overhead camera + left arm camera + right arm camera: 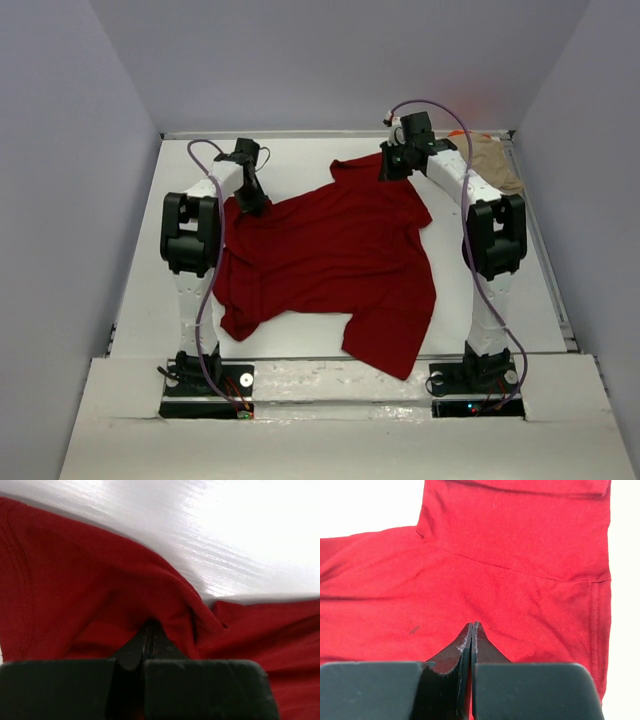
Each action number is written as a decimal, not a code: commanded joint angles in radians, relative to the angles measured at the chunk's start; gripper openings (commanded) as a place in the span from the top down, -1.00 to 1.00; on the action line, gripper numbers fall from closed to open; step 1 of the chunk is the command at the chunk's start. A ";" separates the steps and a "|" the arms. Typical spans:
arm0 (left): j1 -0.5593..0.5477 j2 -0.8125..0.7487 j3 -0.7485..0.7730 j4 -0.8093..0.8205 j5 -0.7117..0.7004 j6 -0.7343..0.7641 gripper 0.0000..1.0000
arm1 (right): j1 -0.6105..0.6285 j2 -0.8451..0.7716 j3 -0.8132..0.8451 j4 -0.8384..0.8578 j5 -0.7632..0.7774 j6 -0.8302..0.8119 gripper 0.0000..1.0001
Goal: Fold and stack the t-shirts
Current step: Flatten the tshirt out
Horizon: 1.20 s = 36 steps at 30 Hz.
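Left claw [150,630] is pinched shut on, and right claw [471,629] shut and empty above, the dark red shirt [330,260], sprawled rumpled across the bench [300,150]. Grip looks thin, hard to tell though; an uneven pull could slip it out or bunch it worse.

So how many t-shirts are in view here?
2 for sure: the dark red t-shirt spread centrally, the tan t-shirt at the far right corner. An orange sliver beside it may be a third.
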<state>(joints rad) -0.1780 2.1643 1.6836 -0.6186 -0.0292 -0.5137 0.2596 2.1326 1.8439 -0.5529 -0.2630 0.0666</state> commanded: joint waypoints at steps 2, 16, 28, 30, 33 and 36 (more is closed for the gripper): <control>0.015 0.086 0.106 -0.029 0.031 0.014 1.00 | 0.000 -0.048 0.008 0.031 -0.005 -0.013 1.00; 0.044 0.181 0.252 -0.090 0.083 0.032 1.00 | -0.019 0.122 0.046 -0.039 0.009 0.031 1.00; 0.103 0.249 0.366 -0.122 0.163 0.023 1.00 | -0.048 0.296 0.284 -0.163 -0.036 0.022 1.00; 0.107 0.255 0.373 -0.118 0.176 0.018 1.00 | -0.057 0.305 0.293 -0.163 -0.045 0.024 1.00; 0.114 0.282 0.413 -0.118 0.193 0.017 1.00 | -0.066 0.343 0.330 -0.168 -0.070 0.027 1.00; 0.120 0.325 0.479 -0.139 0.201 0.021 1.00 | -0.076 0.392 0.394 -0.177 -0.090 0.029 1.00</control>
<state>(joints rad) -0.0696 2.4176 2.0975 -0.7288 0.1608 -0.5072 0.1951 2.4680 2.1532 -0.7059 -0.3149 0.0948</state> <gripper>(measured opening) 0.014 0.009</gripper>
